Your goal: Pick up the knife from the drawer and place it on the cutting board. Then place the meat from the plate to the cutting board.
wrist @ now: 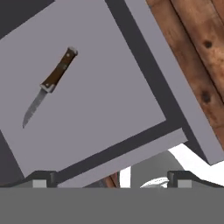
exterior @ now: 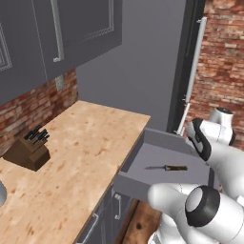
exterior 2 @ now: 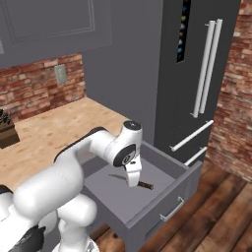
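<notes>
The drawer stands pulled open beside the wooden counter, and its flat grey bottom is bare around the knife. The knife lies flat on that bottom, brown handle one way and thin silver blade the other; it also shows in the left base view. My gripper hangs above the drawer with its jaws pointing down and wide apart, nothing between them. In the right base view the gripper covers the middle of the knife. The cutting board, the meat and the plate are out of view.
A brown knife block with black-handled knives stands on the wooden counter to the left. A tall dark fridge rises just right of the drawer. Grey upper cabinets hang above the counter. A wooden floor lies in front of the drawer.
</notes>
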Available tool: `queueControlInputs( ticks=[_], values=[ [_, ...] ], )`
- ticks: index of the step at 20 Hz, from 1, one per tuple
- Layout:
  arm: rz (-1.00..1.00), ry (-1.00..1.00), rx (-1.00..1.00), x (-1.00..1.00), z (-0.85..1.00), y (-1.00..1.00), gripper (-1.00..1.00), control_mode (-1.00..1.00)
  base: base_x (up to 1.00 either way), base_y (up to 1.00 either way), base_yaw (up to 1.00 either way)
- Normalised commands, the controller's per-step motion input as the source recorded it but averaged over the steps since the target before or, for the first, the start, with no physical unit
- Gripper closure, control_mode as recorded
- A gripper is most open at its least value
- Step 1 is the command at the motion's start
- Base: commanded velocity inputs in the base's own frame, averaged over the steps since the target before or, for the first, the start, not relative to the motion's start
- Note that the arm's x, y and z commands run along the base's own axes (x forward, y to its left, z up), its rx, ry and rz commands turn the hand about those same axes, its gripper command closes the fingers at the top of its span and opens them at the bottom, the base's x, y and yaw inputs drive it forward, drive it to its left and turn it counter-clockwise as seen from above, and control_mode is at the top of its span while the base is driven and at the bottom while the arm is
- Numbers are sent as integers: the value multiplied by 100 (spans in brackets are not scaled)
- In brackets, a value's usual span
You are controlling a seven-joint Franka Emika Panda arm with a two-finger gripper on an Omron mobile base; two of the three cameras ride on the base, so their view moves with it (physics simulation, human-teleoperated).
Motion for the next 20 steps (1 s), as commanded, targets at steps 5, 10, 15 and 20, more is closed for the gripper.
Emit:
queueControlInputs(
  ticks=[5,10,15,20],
  values=[
    [-10,6,0,22,-16,0,-100,-100,0,0,0],
    [0,3,0,15,-20,0,-100,-100,0,0,0],
    [0,2,0,11,-30,0,-100,-100,0,0,0],
    [0,0,0,20,-37,0,-100,-100,0,0,0]
  ],
)
